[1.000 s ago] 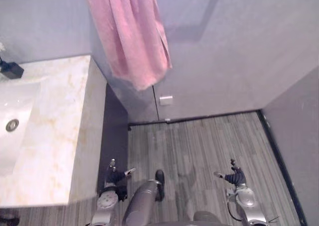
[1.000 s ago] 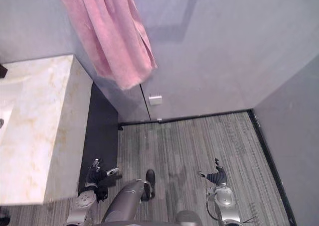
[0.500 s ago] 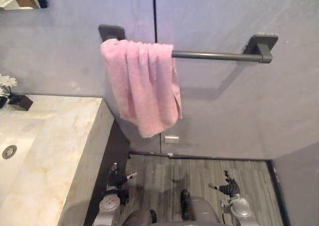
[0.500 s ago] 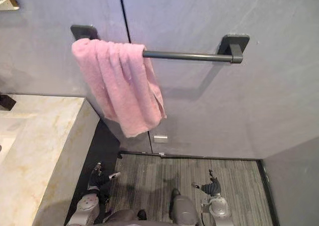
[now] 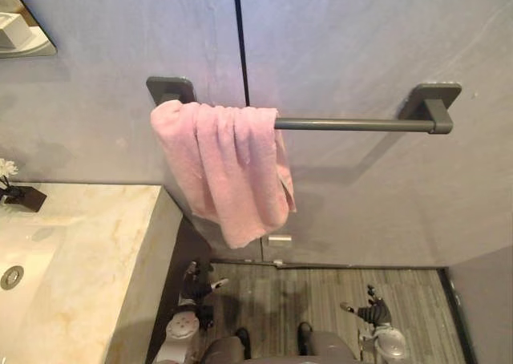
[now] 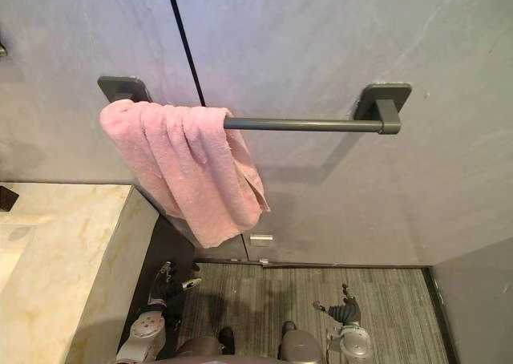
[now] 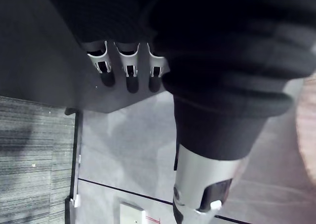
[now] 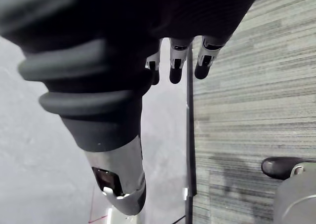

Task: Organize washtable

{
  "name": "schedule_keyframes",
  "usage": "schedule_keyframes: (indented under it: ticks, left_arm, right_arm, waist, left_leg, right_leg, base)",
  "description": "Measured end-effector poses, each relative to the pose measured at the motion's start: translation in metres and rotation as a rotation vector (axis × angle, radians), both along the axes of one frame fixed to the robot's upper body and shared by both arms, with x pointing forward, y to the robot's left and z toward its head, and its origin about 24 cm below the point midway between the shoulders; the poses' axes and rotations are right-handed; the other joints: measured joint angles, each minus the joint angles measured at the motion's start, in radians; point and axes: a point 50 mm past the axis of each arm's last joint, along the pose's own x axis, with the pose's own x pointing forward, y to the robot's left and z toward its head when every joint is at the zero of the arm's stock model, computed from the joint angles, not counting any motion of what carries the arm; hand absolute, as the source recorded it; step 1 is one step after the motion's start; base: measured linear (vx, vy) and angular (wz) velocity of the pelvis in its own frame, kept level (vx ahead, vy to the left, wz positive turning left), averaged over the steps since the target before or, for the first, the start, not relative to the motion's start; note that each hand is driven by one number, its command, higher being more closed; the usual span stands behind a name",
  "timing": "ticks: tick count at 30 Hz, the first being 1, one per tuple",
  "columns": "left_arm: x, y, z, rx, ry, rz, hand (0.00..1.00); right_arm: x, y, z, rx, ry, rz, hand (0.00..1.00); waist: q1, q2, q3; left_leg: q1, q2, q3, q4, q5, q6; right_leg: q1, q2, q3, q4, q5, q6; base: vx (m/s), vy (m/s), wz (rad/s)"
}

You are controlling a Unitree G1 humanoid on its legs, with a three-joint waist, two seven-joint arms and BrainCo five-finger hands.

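Note:
The marble washtable [image 5: 96, 252] stands at the left, its white sink [image 5: 24, 256] sunk into the top. A pink towel [image 5: 228, 171] hangs bunched over the left end of a dark rail [image 5: 353, 124] on the grey wall. My left hand [image 5: 196, 280] hangs low beside the washtable's dark side panel, fingers [image 7: 127, 71] straight, holding nothing. Over the striped floor my right hand [image 5: 370, 309] hangs just as low, fingers [image 8: 177, 66] relaxed and empty. Both hands are far below the towel and the tabletop.
A small dark pot with white flowers [image 5: 18, 194] sits at the back of the washtable. A mirror corner [image 5: 20, 27] shows at the upper left. A white wall outlet [image 5: 279, 239] sits below the towel. The grey striped floor [image 5: 321, 292] lies between the walls.
The camera has tilted up, so the whole rail and the towel's top now show and less floor. Both hands still hang low and open.

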Motion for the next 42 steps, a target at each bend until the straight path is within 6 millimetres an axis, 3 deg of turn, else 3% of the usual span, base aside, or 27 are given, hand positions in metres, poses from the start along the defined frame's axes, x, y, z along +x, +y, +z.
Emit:
schedule_keyframes:
  ticks: [4,9,19,26,30,31,42]
  left_arm:
    - [0.008,0.001,0.011,0.005,-0.063,0.005,0.00]
    - [0.015,0.010,0.047,0.025,-0.258,0.072,0.00]
    - [0.047,0.010,0.107,0.079,-0.547,0.052,0.00]
    - [0.073,-0.002,0.131,0.123,-0.653,-0.050,0.00]
    - [0.075,-0.009,0.130,0.124,-0.651,-0.094,0.00]
    - [0.075,-0.011,0.129,0.130,-0.647,-0.110,1.00]
    - [0.095,-0.015,0.124,0.232,-0.590,-0.239,1.00]
  right_arm:
    - [0.005,0.001,0.002,0.000,-0.012,0.008,0.00]
    - [0.002,0.004,0.000,0.009,-0.006,0.006,0.00]
    - [0.002,0.008,0.000,-0.002,0.002,0.063,0.00]
    - [0.003,0.000,0.002,-0.019,0.005,0.089,0.00]
    - [0.003,0.000,0.002,-0.021,0.006,0.099,0.00]
    - [0.003,0.001,0.002,-0.021,0.008,0.108,0.00]
    - [0.012,0.005,0.009,-0.016,-0.040,0.149,0.00]
  waist:
    - [-0.002,-0.001,-0.001]
    - [0.000,-0.013,-0.009]
    - [-0.001,-0.020,-0.041]
    - [-0.007,-0.021,-0.043]
    - [-0.013,-0.022,-0.043]
    - [-0.015,-0.022,-0.043]
    - [-0.046,-0.038,-0.053]
  left_leg:
    - [0.010,-0.019,0.004,-0.046,0.027,0.013]
    - [0.036,-0.028,-0.002,-0.092,0.054,0.018]
    - [0.046,-0.036,-0.016,-0.143,0.090,0.021]
    - [0.076,-0.036,-0.007,-0.152,0.091,0.023]
    - [0.097,-0.036,0.004,-0.169,0.093,0.023]
    - [0.098,-0.036,0.005,-0.171,0.093,0.023]
    - [0.102,-0.037,0.015,-0.190,0.093,0.023]
  right_leg:
    - [-0.004,-0.016,0.004,-0.019,0.013,0.014]
    - [0.019,-0.022,-0.002,-0.054,0.033,0.017]
    - [0.037,-0.026,-0.017,-0.125,0.084,0.022]
    - [0.080,-0.024,-0.013,-0.175,0.109,0.023]
    - [0.094,-0.022,-0.002,-0.189,0.113,0.023]
    - [0.094,-0.022,0.000,-0.192,0.115,0.024]
    - [0.099,-0.020,0.010,-0.228,0.130,0.025]
  base:
    - [-0.01,0.049,-0.02]
    - [-0.02,0.002,0.03]
    - [-0.05,0.003,0.03]
    - [-0.01,0.000,-0.04]
    - [0.00,-0.001,-0.09]
    - [0.00,-0.003,-0.05]
    - [0.00,-0.006,-0.03]
